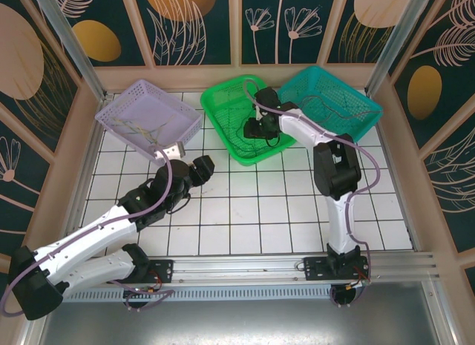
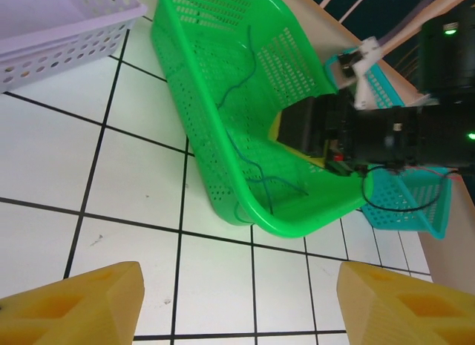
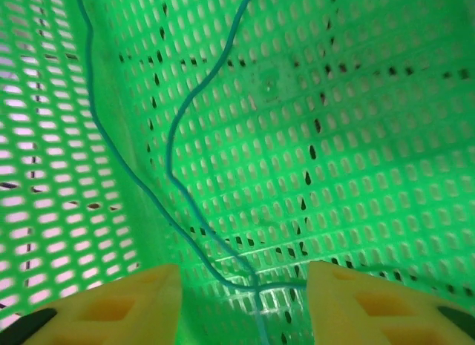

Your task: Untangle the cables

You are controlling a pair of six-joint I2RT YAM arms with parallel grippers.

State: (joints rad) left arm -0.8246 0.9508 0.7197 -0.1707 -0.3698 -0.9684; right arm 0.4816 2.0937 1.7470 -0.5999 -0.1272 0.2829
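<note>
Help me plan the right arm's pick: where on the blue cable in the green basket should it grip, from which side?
Probably the low stretch of the blue cable, between the fingers of the open right gripper. Come straight onto the mesh of the green basket: the cable lies flat there, so the fingers can close across it.

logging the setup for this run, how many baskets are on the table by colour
lilac basket: 1
green basket: 1
teal basket: 1
total: 3
</note>
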